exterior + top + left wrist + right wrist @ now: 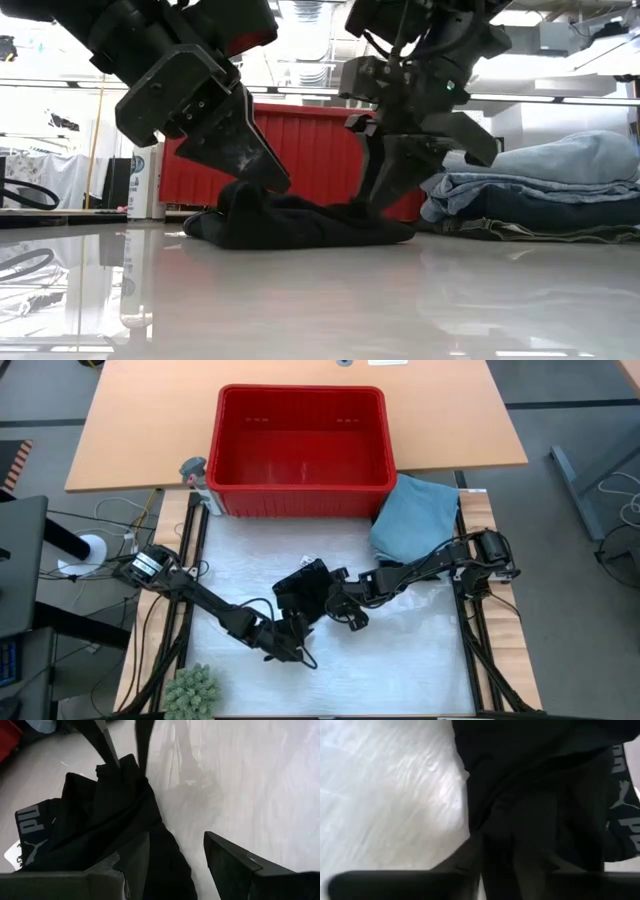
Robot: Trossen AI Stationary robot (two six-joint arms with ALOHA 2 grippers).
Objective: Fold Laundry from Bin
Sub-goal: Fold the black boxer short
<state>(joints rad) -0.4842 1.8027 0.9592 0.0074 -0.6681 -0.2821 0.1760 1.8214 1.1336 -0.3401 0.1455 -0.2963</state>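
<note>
A crumpled black garment (305, 588) (300, 222) lies on the white table top, its waistband with white lettering (30, 820) showing. My left gripper (292, 648) (176, 836) is open at the garment's near left side; the cloth's edge runs between its fingers. My right gripper (345, 615) (517, 850) is down on the garment's near right side, closing on a bunch of the cloth. The red bin (300, 392) (310, 140) stands at the far edge. Folded light blue laundry (415, 520) (560, 190) lies stacked to its right. My left gripper has one finger (132, 857) over the black cloth; whether it touches it, I cannot tell. My right gripper has a bunched fold of the black garment (520, 827) between its two fingers, coming from above and slanting in from the table's right. The garment lies on the table.
A small green plant (190, 690) sits at the near left corner. A grey-topped can (195, 470) stands left of the bin. Bare white table lies along the near edge and to the garment's right.
</note>
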